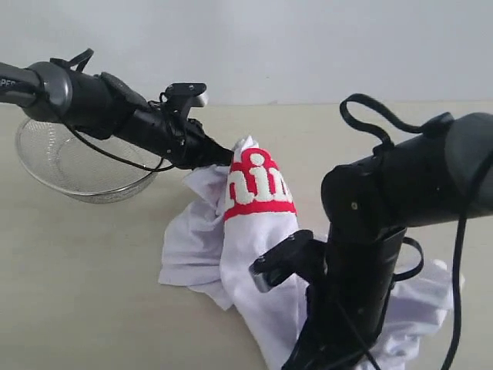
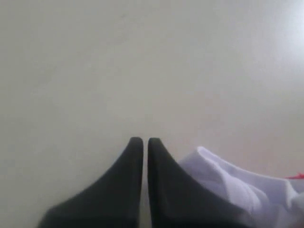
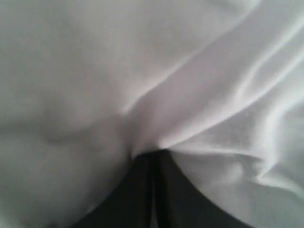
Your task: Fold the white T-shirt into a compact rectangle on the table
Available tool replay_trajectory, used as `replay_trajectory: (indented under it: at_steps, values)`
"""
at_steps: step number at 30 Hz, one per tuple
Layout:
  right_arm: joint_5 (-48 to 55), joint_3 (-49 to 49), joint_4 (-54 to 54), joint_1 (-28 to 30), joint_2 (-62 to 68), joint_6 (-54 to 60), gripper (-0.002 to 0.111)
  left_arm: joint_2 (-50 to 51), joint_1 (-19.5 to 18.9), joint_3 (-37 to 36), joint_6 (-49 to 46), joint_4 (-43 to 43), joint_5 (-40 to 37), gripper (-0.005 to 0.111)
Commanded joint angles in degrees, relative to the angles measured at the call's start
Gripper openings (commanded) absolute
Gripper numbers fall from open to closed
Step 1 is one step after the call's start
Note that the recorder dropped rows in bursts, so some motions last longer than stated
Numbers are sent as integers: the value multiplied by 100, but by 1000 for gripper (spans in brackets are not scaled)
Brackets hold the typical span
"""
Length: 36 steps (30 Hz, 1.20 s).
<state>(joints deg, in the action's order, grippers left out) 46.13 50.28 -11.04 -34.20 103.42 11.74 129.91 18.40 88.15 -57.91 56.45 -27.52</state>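
Note:
The white T-shirt (image 1: 254, 239) lies crumpled on the table (image 1: 77, 277). One end of it rises to a peak at my left gripper (image 1: 229, 156), with red block lettering (image 1: 258, 181) facing outward just below. In the left wrist view that gripper (image 2: 145, 140) is shut, and white cloth (image 2: 228, 185) runs along the outer side of one finger. My right gripper (image 3: 154, 153) is shut on a pinch of the shirt (image 3: 190, 71), and folds radiate from its tips. In the exterior view the right arm hides those tips low in the cloth.
A round wire-mesh basket (image 1: 69, 166) stands at the back left under the left arm. Bare tabletop (image 2: 95, 71) stretches in front of and to the left of the shirt. The bulky right arm (image 1: 400, 200) covers the shirt's right part.

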Motion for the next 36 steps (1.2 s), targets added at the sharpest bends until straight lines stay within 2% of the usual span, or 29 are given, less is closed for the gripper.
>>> replay_trajectory:
  at_steps: [1, 6, 12, 16, 17, 18, 19, 20, 21, 22, 23, 24, 25, 27, 29, 31, 34, 36]
  values:
    - [-543, -99, -737, -548, 90, 110, 0, 16, -8, 586, 448, -668, -181, 5]
    - [-822, -87, -647, -720, -201, 35, 0, -170, -82, 1396, 1188, -1358, -714, 5]
    - [-1189, 149, -230, -665, -1665, -45, 0, -894, -331, 1788, 1894, -2316, -1307, 5]
    - [-997, 370, 1279, -326, -2642, -1004, 0, -1648, -552, 1783, 2650, -3398, -2086, 5]
    - [-898, 385, 1842, -159, -2837, -1391, 0, -1897, -632, 1768, 2733, -3511, -2325, 5]
    - [-661, 385, 2732, 241, -3102, -1954, 0, -2220, -743, 1659, 2717, -3466, -2596, 5]
    - [-489, 385, 2981, 499, -3187, -2064, 0, -2460, -804, 1534, 2717, -3440, -2630, 5]
    - [-345, 385, 3040, 1080, -3214, -1908, 0, -2873, -859, 1271, 2759, -3294, -2703, 5]
    - [-345, 385, 2955, 1368, -3177, -1710, 0, -3091, -859, 1092, 2759, -3256, -2789, 5]
    - [-524, 385, 2585, 1820, -3022, -1174, 0, -3512, -859, 675, 2759, -3167, -2938, 5]
    - [-642, 385, 2242, 2038, -2901, -811, 0, -3770, -859, 374, 2759, -3040, -2962, 5]
    - [-833, 385, 1474, 2348, -2630, -89, 0, -4262, -859, -375, 2663, -2712, -2793, 5]
    - [-885, 385, 970, 2469, -2455, 421, 0, -4543, -859, -811, 2605, -2491, -2620, 5]
    - [-953, 534, -606, 2615, -1804, 2044, 0, -5417, -859, -2329, 2575, -2028, -1929, 5]
    - [-953, 859, -1772, 2615, -1329, 2982, 0, -5888, -859, -3579, 2375, -1675, -1673, 5]
    - [-725, 1267, -2637, 2615, -961, 3528, 0, -6149, -859, -4640, 1813, -926, -1559, 5]
    - [-335, 1812, -3315, 2615, -568, 3992, 3, -6281, -859, -5558, 996, 69, -1205, 5]
    - [-306, 2007, -3457, 2615, -423, 3993, 19, -6281, -859, -5813, 821, 160, -751, 5]
